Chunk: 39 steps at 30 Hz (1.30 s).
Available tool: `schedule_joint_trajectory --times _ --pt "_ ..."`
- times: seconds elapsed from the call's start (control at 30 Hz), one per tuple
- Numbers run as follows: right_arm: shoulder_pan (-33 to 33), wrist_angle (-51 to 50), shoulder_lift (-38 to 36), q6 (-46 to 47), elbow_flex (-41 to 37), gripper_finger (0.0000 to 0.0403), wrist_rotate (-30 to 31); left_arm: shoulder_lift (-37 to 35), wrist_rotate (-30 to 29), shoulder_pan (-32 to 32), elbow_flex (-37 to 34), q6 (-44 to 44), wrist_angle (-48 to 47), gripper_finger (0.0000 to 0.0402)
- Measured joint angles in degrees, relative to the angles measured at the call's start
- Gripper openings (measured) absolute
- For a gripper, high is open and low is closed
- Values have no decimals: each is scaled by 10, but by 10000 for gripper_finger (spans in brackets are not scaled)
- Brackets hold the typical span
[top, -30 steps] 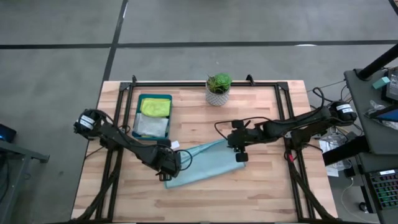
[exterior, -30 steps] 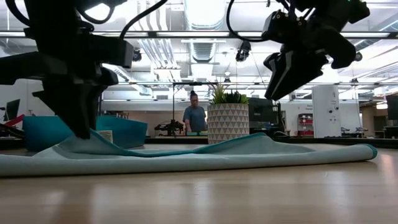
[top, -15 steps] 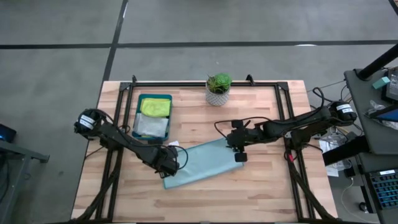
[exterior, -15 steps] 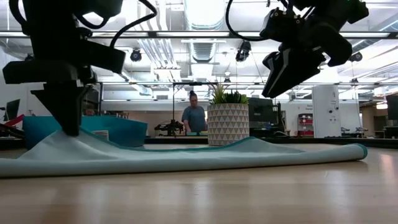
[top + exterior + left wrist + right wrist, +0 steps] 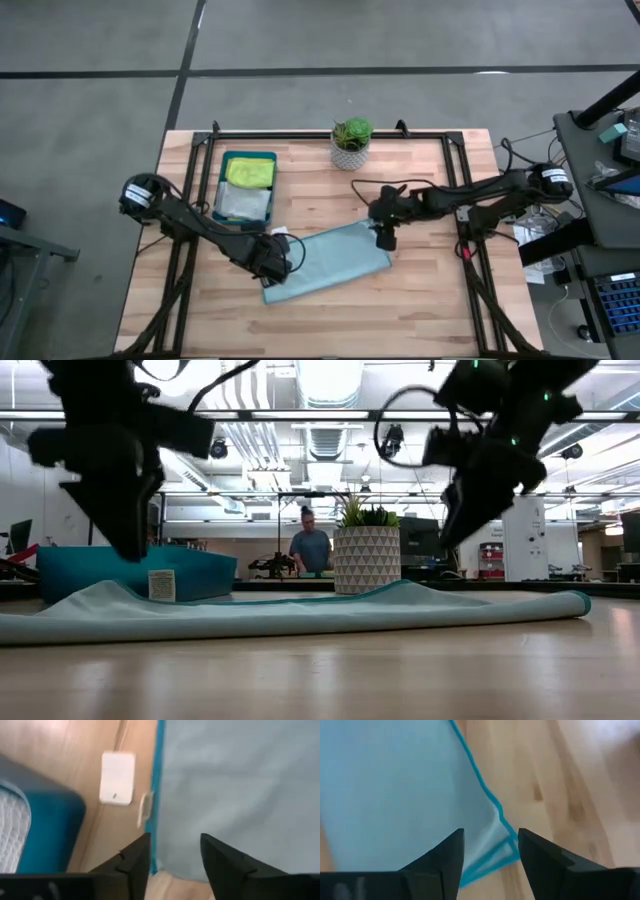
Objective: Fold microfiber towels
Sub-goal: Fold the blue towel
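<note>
Two grippers hang over my light teal towel (image 5: 328, 262), which lies folded flat at the centre of the table (image 5: 430, 300) in the high view. I see the left gripper (image 5: 272, 262) above its left end, fingers apart and empty (white tag (image 5: 117, 778) just beside the hem). Right gripper (image 5: 385, 237) sits over the towel's upper right corner, fingers apart too. Yellow and grey towels lie in the tray (image 5: 222, 186), upper left.

1. High cam: overhead, straight down, far; whole bench (image 5: 420, 300) + both arms.
2. Low cam: bench-top height, level, facing room; shares plant (image 5: 366, 557) and tray (image 5: 90, 572) w/ high.
3. L wrist: close, down on towel (image 5: 240, 795) edge, tag (image 5: 117, 778).
4. R wrist: close, towel's other corner.
</note>
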Motion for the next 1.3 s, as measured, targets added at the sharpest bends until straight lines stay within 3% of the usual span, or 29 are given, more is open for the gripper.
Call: schedule_joint_trajectory --times 0.27,0.47,1.03,1.13,1.3 --pt "-70 131 0 -31 -97 174 -62 -1 0 -6 32 8 12 171" --pt "-101 231 0 -20 -146 162 -73 -1 -6 -6 32 9 55 171" --pt "-104 324 102 -21 -151 149 -80 -1 -27 -6 32 9 67 171" --pt "-104 323 102 -21 -149 121 -82 -1 -31 -6 31 9 68 171" --pt "-104 321 101 -21 -149 33 -92 -1 -36 -6 31 10 68 171"
